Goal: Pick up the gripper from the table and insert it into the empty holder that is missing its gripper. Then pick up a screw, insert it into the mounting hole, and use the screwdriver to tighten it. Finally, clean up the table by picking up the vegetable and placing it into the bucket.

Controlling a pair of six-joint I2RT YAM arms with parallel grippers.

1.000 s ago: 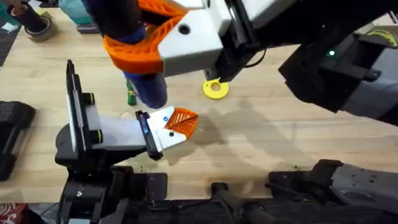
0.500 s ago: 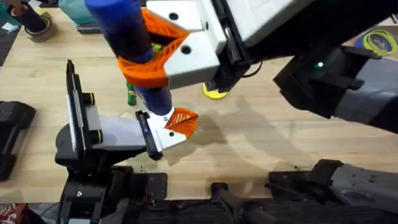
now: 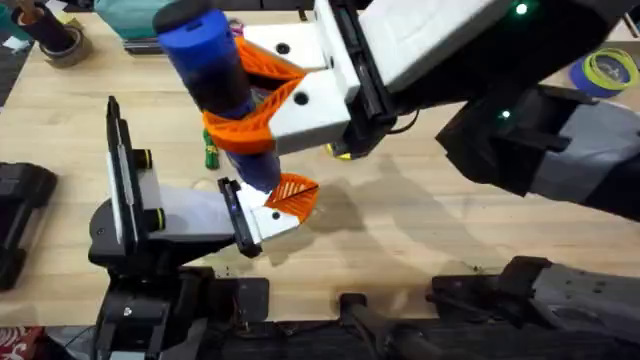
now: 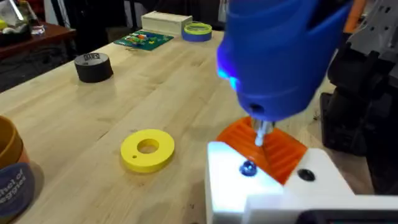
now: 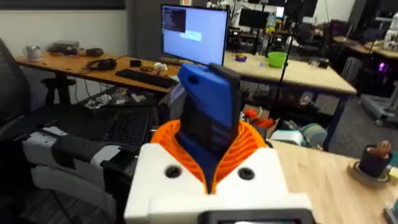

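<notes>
My right gripper [image 3: 245, 125] reaches across the table, shut on the blue screwdriver [image 3: 215, 75], which stands steeply tilted between its orange pads [image 5: 249, 146]. The screwdriver's metal tip [image 4: 261, 132] points down at the white holder [image 4: 273, 193] on my left gripper [image 3: 275, 205], just above the orange gripper [image 4: 277, 152] seated in it. A small blue screw [image 4: 247, 168] sits in the holder beside the tip. The green vegetable [image 3: 210, 152] lies behind the screwdriver, partly hidden. At the left wrist view's edge stands the bucket [image 4: 9, 168].
A yellow ring [image 4: 147, 149] lies on the wood next to the holder. A black tape roll [image 4: 93, 66] and a blue tape roll [image 3: 610, 70] sit farther back. A tan tape roll [image 3: 62, 45] is at the far left corner.
The right gripper has lowered the screwdriver and tilted it, bringing its tip down onto the holder. It now covers most of the yellow ring. The left arm has stayed still.
</notes>
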